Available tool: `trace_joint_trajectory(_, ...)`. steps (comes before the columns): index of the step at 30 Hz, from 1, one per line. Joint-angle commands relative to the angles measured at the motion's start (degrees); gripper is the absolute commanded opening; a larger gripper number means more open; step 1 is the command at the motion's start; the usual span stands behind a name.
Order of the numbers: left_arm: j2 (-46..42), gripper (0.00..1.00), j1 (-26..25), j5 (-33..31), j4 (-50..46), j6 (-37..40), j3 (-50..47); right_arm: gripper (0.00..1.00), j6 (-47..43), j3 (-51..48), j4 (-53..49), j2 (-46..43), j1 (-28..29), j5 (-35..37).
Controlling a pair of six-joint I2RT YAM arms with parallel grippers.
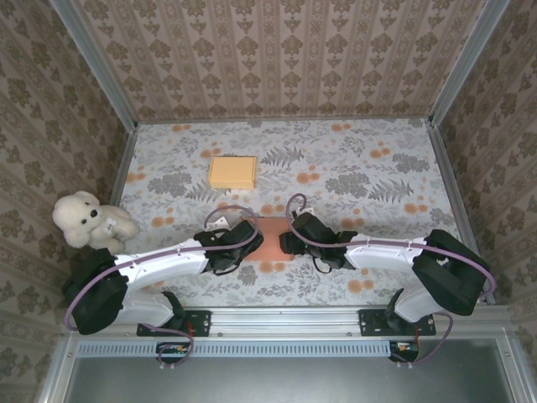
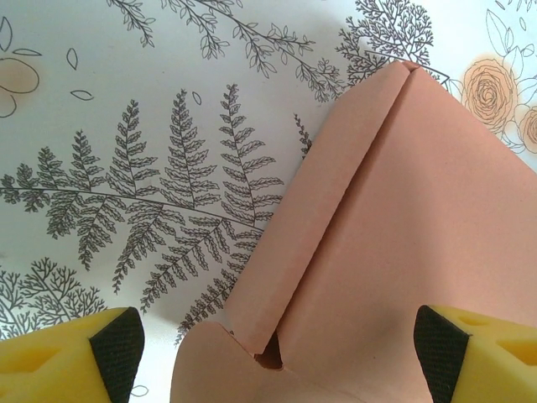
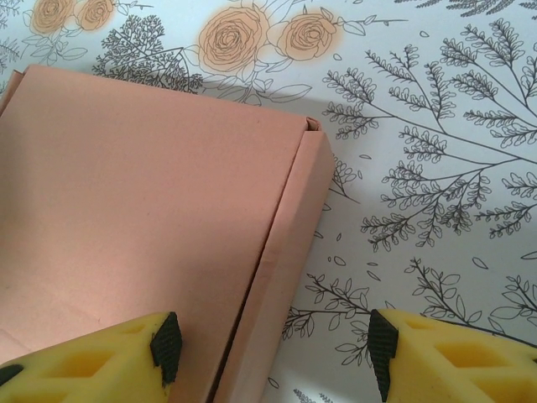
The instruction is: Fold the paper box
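A flat pink paper box (image 1: 270,238) lies on the flowered table between my two grippers. Its left side wall (image 2: 310,210) is folded up, with a rounded flap (image 2: 218,369) near the camera. My left gripper (image 2: 277,348) stands open over that edge, its yellow fingers (image 2: 59,361) spread wide on either side. The box's right side wall (image 3: 289,252) is also folded up beside the panel (image 3: 143,210). My right gripper (image 3: 273,348) is open, straddling that wall, one finger above the panel and one above the table.
A folded yellow box (image 1: 232,172) sits further back at left of centre. A white teddy bear (image 1: 84,220) rests at the left wall. Patterned walls enclose the table (image 1: 361,168) on three sides.
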Motion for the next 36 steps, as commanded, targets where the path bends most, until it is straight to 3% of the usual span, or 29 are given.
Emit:
trace_joint_trajectory(1, 0.2, 0.87, -0.4, 0.9, -0.8, -2.5, 0.5, 0.64, 1.0, -0.7, 0.6, -1.3, 0.5, -0.5)
trace_joint_trajectory(14, 0.6, 0.85, -0.7, -1.5, -0.5, -3.0, 0.4, 0.64, 1.2, -0.8, 1.1, -1.3, 0.7, -0.8)
trace_joint_trajectory(36, 0.6, 0.79, -2.9, 2.6, 2.2, -5.5, 1.7, 0.63, 1.8, -1.2, 1.8, -1.4, 1.0, -0.4)
